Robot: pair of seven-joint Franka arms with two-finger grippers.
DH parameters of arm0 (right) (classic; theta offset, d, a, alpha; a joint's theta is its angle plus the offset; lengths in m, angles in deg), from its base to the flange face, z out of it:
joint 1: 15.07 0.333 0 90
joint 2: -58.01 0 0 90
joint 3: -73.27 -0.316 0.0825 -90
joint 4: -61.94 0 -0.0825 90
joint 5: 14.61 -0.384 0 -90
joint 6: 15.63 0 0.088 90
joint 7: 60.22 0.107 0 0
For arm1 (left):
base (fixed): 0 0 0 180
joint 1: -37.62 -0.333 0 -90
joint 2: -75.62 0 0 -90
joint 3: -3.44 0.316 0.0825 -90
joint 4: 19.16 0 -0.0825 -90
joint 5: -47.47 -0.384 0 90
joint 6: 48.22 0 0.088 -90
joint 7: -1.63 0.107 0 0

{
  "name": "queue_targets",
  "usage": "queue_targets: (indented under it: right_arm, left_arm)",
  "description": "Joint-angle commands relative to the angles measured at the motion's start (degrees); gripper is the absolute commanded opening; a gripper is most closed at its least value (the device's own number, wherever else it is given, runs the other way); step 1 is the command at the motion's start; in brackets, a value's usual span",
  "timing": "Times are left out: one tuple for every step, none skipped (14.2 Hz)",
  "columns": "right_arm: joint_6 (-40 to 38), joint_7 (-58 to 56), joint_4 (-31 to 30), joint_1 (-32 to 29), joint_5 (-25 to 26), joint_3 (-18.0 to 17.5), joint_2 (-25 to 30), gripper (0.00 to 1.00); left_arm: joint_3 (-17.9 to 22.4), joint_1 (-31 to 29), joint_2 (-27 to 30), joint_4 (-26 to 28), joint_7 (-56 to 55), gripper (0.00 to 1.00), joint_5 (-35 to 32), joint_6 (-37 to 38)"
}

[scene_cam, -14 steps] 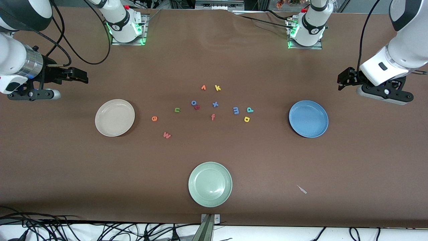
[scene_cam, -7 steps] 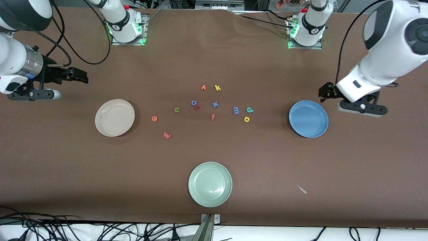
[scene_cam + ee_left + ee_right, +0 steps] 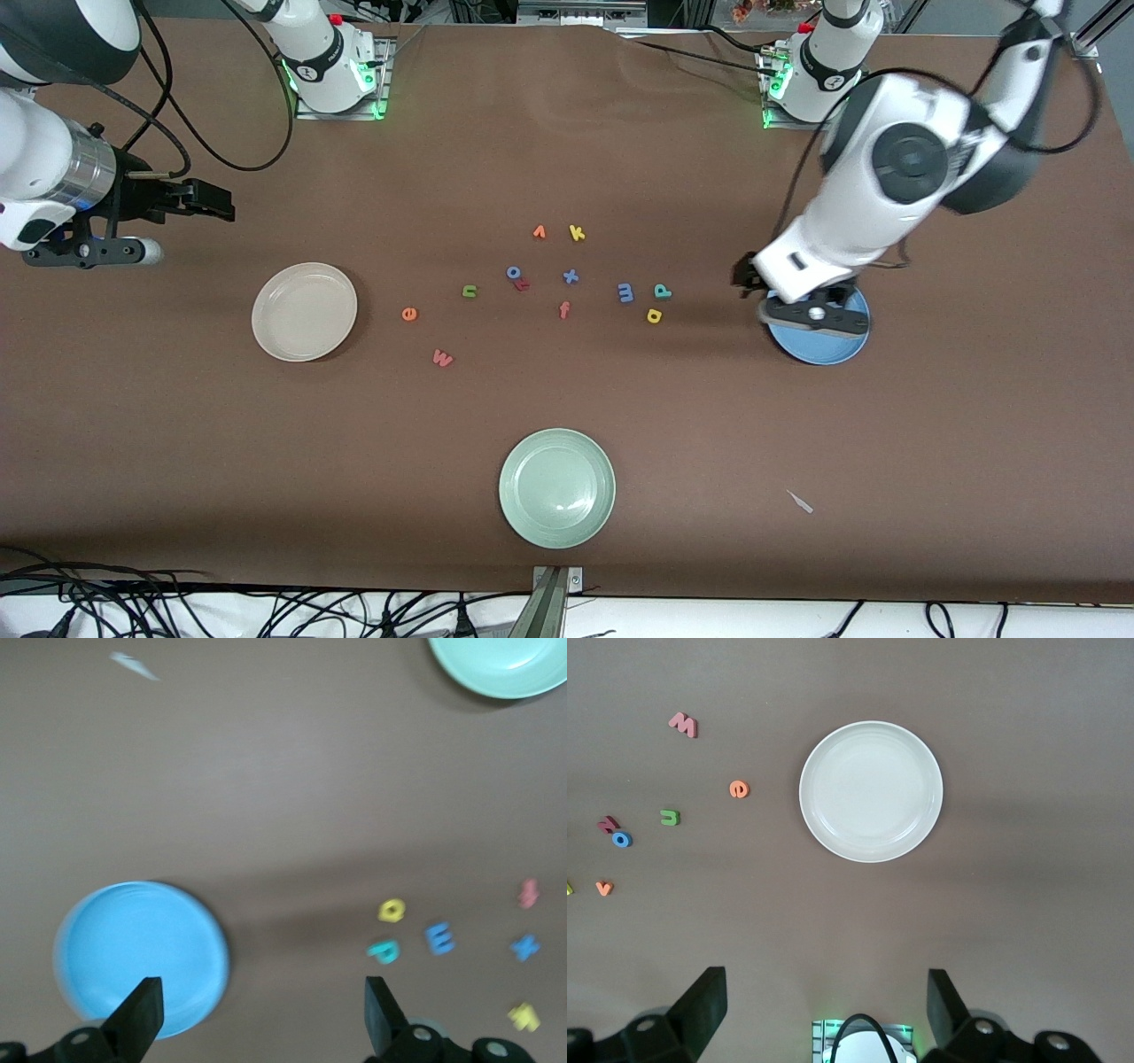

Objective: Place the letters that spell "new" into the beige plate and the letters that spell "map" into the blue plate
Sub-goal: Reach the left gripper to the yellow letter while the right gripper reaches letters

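The beige plate (image 3: 304, 311) (image 3: 871, 790) lies toward the right arm's end of the table. Beside it are the orange e (image 3: 408, 314) (image 3: 739, 789), green n (image 3: 469, 291) (image 3: 670, 818) and pinkish w (image 3: 442, 358) (image 3: 683, 724). The blue plate (image 3: 819, 347) (image 3: 133, 957) lies toward the left arm's end, with the blue m (image 3: 625, 292) (image 3: 440, 938), teal p (image 3: 662, 291) (image 3: 384, 950) and yellow a (image 3: 654, 315) (image 3: 391, 910) beside it. My left gripper (image 3: 744, 276) (image 3: 261, 1019) hangs open and empty over the blue plate's rim on the letters' side. My right gripper (image 3: 208, 199) (image 3: 824, 1010) waits open and empty at its end of the table.
A pale green plate (image 3: 556, 487) (image 3: 505, 665) lies nearest the front camera. Spare letters sit mid-table: orange v (image 3: 539, 232), yellow k (image 3: 577, 233), blue o (image 3: 514, 272), blue x (image 3: 570, 276), red-orange f (image 3: 564, 309). A small white scrap (image 3: 800, 501) lies near the front edge.
The left arm has swung in from its end of the table toward the middle and now covers part of the blue plate. The right arm and all the letters have stayed put.
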Motion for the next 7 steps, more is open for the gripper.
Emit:
queue_targets:
  right_arm:
    - [0.08,0.35,-0.07,-0.02,-0.28,-0.45,0.08,1.0]
    - [0.26,0.27,-0.16,0.33,-0.19,-0.62,-0.36,1.0]
    - [0.69,0.35,-0.16,0.59,-0.28,-0.71,-0.97,1.0]
    - [1.57,0.35,-0.16,1.12,-0.37,-0.89,-1.59,1.0]
    - [2.53,-0.61,-0.16,1.56,-0.54,-0.89,-2.72,1.0]
    - [2.63,-0.7,-0.07,1.99,-1.42,-0.89,-4.48,1.0]
    - [3.5,-0.62,0.01,2.96,-2.9,-0.89,-6.23,1.0]
  left_arm:
    - [0.47,6.02,-5.35,-1.31,-8.76,1.0,0.41,-5.35]
    - [0.47,7.43,-7.37,-1.31,-11.23,1.0,0.41,-7.63]
    - [0.47,8.92,-9.13,-1.31,-12.99,1.0,0.41,-8.88]
    - [0.47,9.98,-10.63,-1.31,-13.88,1.0,0.41,-9.15]
    - [0.38,10.25,-11.86,-1.14,-13.98,1.0,0.41,-9.15]
    - [0.38,11.39,-13.26,-1.05,-13.98,1.0,0.41,-9.15]
    - [0.56,12.35,-14.67,-1.13,-14.07,1.0,0.41,-9.41]
